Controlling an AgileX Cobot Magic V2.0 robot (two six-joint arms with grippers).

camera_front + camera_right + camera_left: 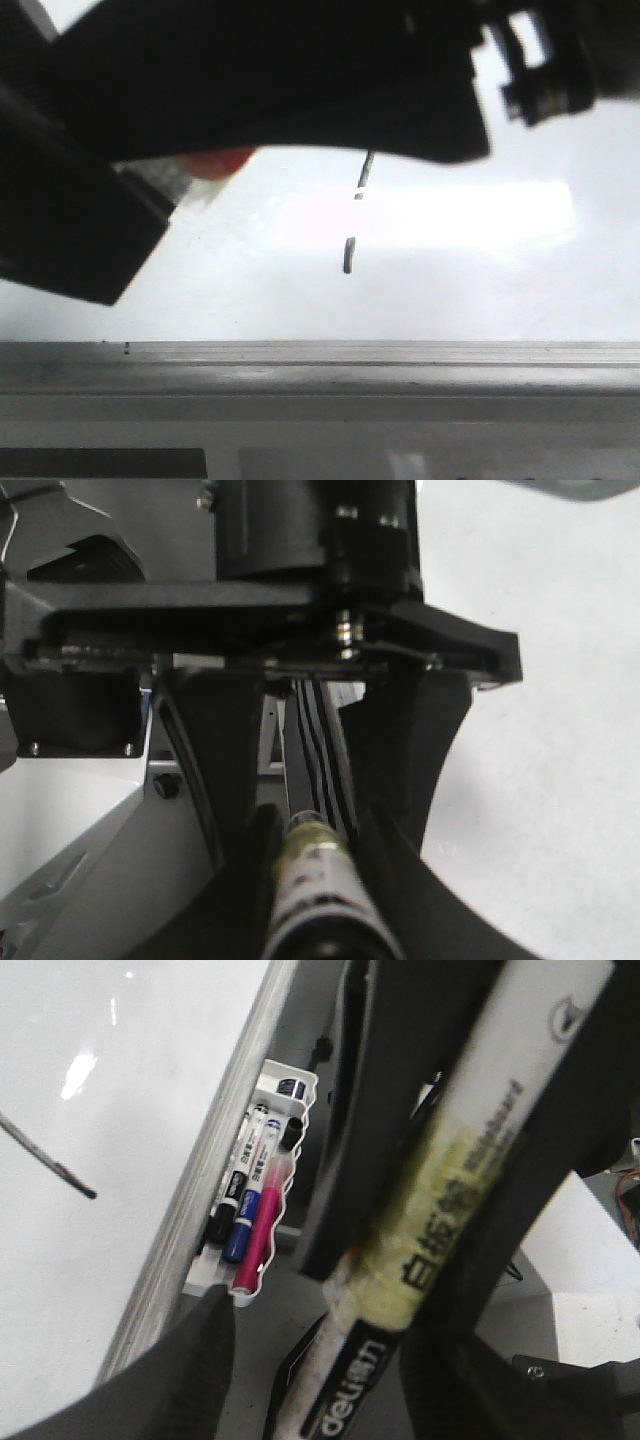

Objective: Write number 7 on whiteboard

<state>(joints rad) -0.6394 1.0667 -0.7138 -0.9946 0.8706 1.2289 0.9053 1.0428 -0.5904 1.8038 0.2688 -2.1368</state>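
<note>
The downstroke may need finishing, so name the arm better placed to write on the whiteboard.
Left, probably. The left gripper is open around the marker, with the whiteboard and the number 7 stroke in its view. The right gripper closes on the marker barrel but faces the other arm.

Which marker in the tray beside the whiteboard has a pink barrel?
The pink marker, lying on the tray's outer side; the black-capped marker and blue-capped marker beside it have white barrels.

Large glossy pale grey-white whiteboard (450, 290) fills mid-frame, front view; grey metal rail (320, 365) along lower edge. Thin black marker stroke (349, 255) at centre, upper part hidden; bright glare streak beside it.
</note>
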